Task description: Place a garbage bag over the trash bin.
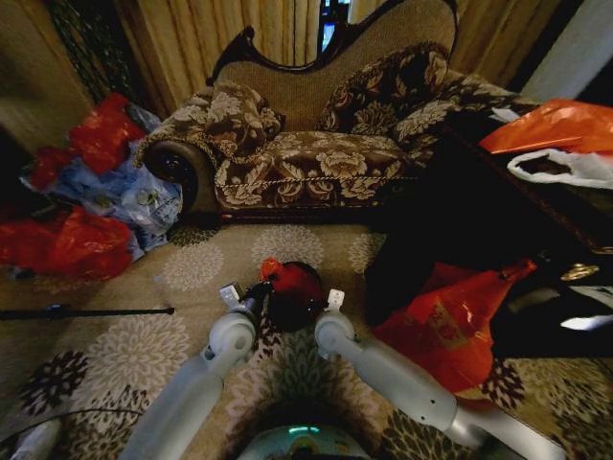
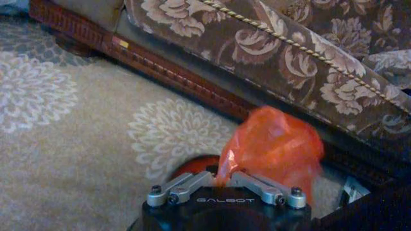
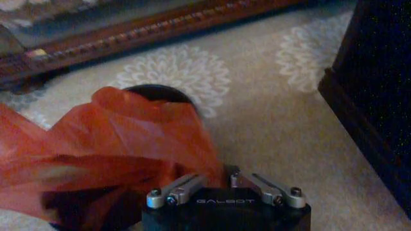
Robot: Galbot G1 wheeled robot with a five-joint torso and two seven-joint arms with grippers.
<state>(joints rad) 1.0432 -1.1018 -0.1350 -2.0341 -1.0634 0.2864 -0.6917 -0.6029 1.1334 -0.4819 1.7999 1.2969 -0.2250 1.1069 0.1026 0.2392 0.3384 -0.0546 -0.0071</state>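
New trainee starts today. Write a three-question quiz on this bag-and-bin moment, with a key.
1. True or false: the garbage bag lies flat on the sofa.
2. Which grippers pinch the bag? A) left gripper alone B) right gripper alone C) both
3. Fill in: the trash bin stands on the ____.

Key: 1 false, it is held over the bin; 2 C; 3 carpet.

A floral brown sofa (image 1: 316,144) stands on beige flower-patterned carpet (image 1: 124,355) before tan curtains (image 1: 230,29)
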